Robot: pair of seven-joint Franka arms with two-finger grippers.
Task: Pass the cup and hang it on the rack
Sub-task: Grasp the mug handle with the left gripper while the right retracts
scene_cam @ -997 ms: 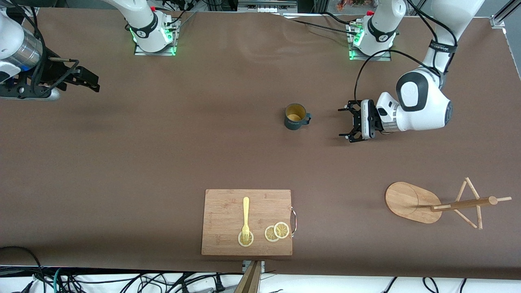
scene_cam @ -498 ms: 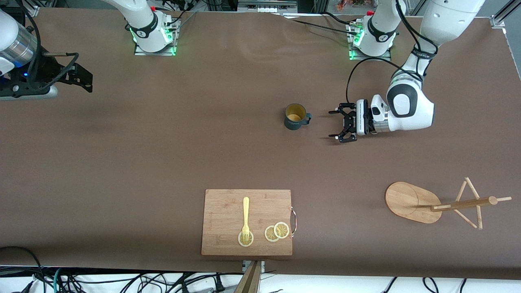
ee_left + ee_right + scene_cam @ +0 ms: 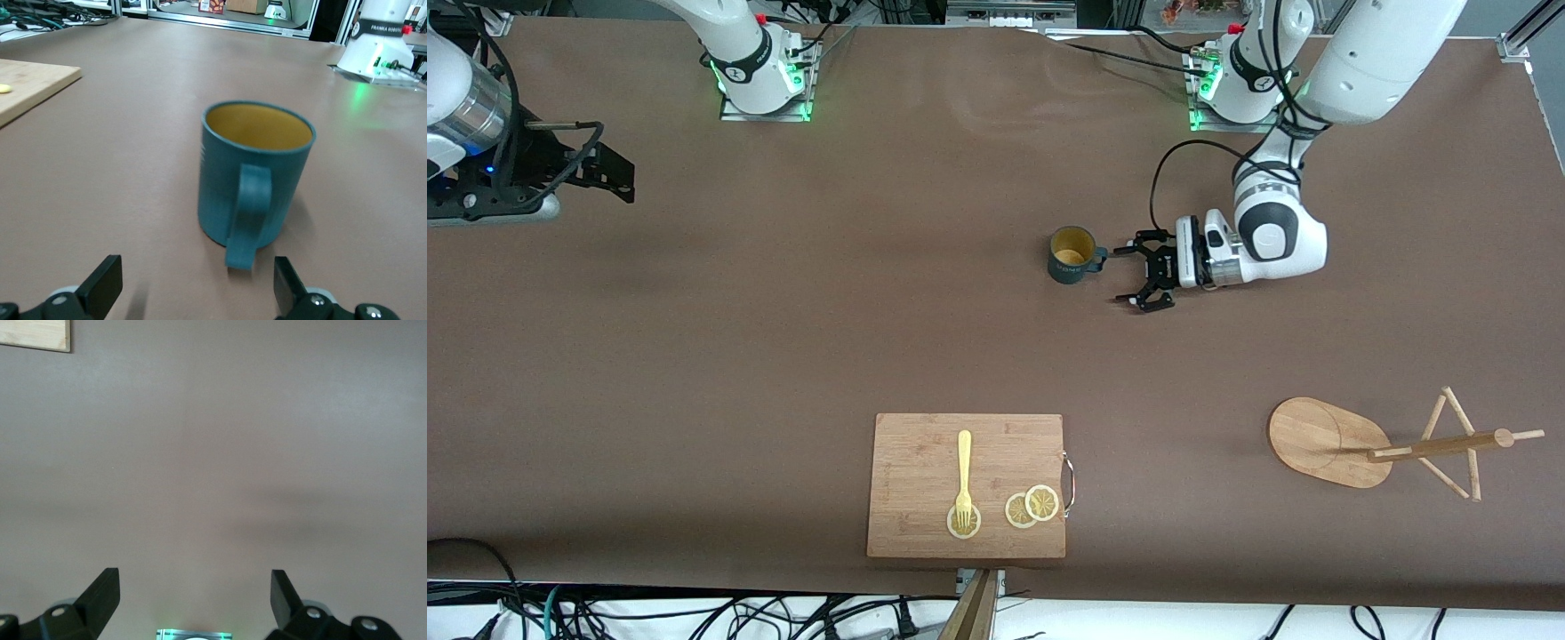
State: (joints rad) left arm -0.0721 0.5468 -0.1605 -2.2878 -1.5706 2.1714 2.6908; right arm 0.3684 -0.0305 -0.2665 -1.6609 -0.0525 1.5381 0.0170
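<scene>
The dark teal cup stands upright on the brown table, its yellowish inside showing and its handle pointing toward my left gripper. The left gripper is open and low, just short of the handle. In the left wrist view the cup is straight ahead of the open left gripper, handle facing it and just ahead of the fingertips. The bamboo rack stands near the left arm's end, nearer to the front camera. My right gripper is open and empty over the right arm's end of the table, as its wrist view shows.
A wooden cutting board with a yellow fork and lemon slices lies near the table's front edge. The board's corner shows in the left wrist view. The right arm's base glows green.
My left gripper has moved across the table toward the cup and now sits just short of its handle, still open. The right gripper has shifted only slightly. The cup has not moved.
</scene>
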